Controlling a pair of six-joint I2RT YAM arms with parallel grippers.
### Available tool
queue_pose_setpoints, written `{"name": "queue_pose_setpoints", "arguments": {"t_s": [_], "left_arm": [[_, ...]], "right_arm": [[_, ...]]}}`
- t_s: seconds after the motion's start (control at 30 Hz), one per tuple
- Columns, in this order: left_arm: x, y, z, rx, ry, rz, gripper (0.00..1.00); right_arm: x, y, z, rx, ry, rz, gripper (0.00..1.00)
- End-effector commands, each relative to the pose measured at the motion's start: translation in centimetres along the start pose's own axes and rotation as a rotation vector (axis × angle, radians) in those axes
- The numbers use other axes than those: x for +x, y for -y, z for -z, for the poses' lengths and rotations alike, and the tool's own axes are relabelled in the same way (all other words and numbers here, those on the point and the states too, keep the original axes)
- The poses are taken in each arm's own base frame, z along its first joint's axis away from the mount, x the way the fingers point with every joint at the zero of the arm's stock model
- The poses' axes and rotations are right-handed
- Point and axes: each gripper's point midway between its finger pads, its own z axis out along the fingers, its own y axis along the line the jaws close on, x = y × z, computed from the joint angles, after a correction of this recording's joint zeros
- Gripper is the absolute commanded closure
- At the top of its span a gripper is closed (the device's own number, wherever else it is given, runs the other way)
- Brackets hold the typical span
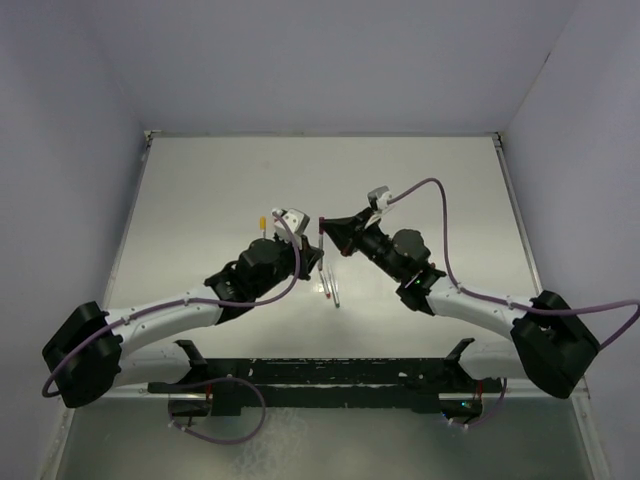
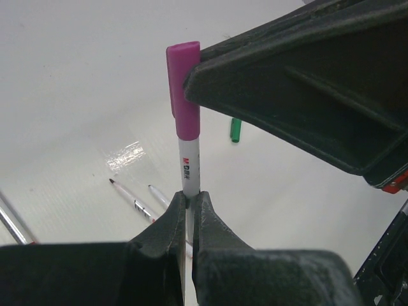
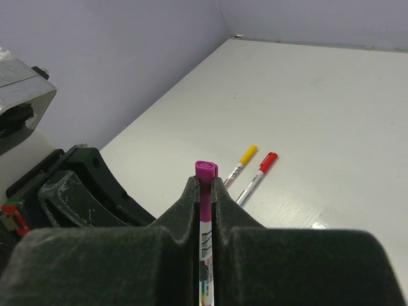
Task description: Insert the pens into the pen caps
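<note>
A white pen [image 2: 190, 162] with a purple cap [image 2: 183, 89] on its top end stands upright between my two grippers. My left gripper [image 2: 190, 196] is shut on the pen's white body. My right gripper [image 3: 205, 183] is shut on the purple cap [image 3: 206, 170], reaching in from the right [image 2: 306, 83]. In the top view the two grippers meet at mid-table, left [image 1: 316, 255] and right [image 1: 325, 228]. Two uncapped pens [image 2: 135, 203] lie on the table below, also visible from above [image 1: 331, 289]. A loose green cap [image 2: 235, 129] lies further off.
A yellow-capped pen [image 3: 245, 158] and a red-capped pen [image 3: 258, 171] lie side by side on the table beyond the grippers; the yellow one shows in the top view [image 1: 262, 222]. Another pen [image 2: 13, 223] lies at the left edge. Grey walls border the table.
</note>
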Motion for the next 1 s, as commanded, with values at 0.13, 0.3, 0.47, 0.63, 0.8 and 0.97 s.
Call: {"name": "queue_pose_setpoints", "arguments": {"t_s": [0.13,0.3,0.47,0.63,0.8,0.97], "left_arm": [[-4.9,-0.1,0.2,-0.036,0.154,0.117,1.00],[-2.6,-2.0,-0.5,-0.152,0.052,0.099,1.00],[-1.4,-4.5,-2.2,-0.293,-0.046,0.059,1.00],[0.2,-8.9,-4.9,-0.396,-0.167,0.122,1.00],[1.6,-12.3,-6.1,-0.518,-0.256,0.161,1.00],[3.2,-13.8,-7.3,-0.602,-0.339,0.168,1.00]], "right_arm": [[-2.9,2.5,1.7,0.222,0.028,0.071,0.58],[-6.4,3.1,3.3,0.297,0.127,0.109,0.49],[-7.0,4.2,5.0,0.378,0.123,0.123,0.49],[-5.7,5.9,6.4,0.476,0.060,0.127,0.49],[-4.1,7.2,7.5,0.542,0.010,0.110,0.50],[-3.1,7.6,7.8,0.561,-0.013,0.100,0.50]]}}
